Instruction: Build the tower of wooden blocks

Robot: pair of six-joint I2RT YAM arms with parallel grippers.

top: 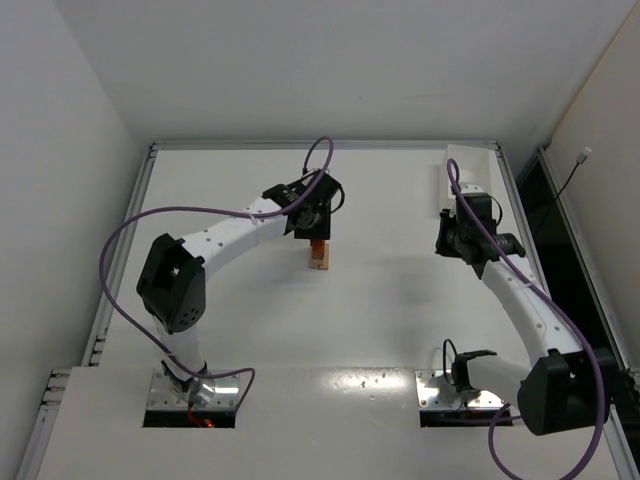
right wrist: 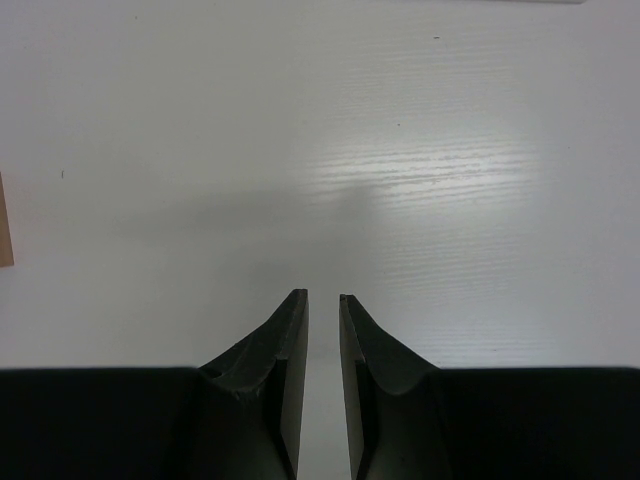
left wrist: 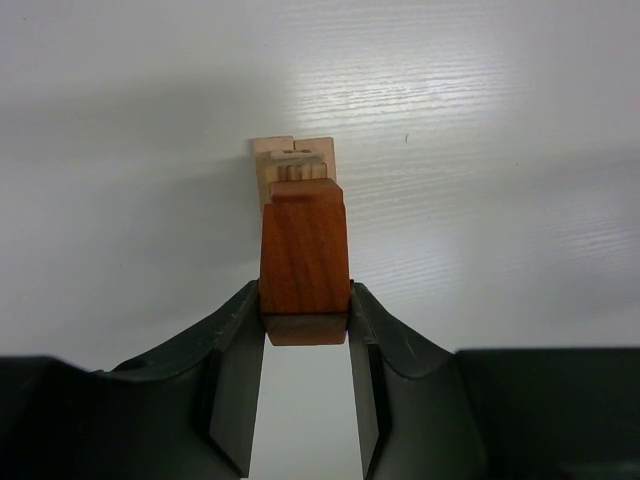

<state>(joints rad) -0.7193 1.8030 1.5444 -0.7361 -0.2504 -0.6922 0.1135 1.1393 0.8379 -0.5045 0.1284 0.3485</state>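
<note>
The tower [top: 319,260] stands mid-table as a narrow stack of pale tan wood blocks [left wrist: 292,160]. A reddish-orange block [left wrist: 305,262] sits directly over that stack. My left gripper [left wrist: 305,312] is shut on the block's near end, one finger pressed to each side. From above, the left gripper [top: 317,238] hangs right over the tower. Whether the red block rests on the stack or hovers just above it, I cannot tell. My right gripper [right wrist: 323,297] hangs over bare table with only a narrow gap between its fingers and nothing in it. It is far to the right [top: 482,264].
A white rectangular box [top: 470,180] lies at the back right, just behind the right arm. A sliver of tan wood [right wrist: 4,235] shows at the left edge of the right wrist view. Raised rails border the table.
</note>
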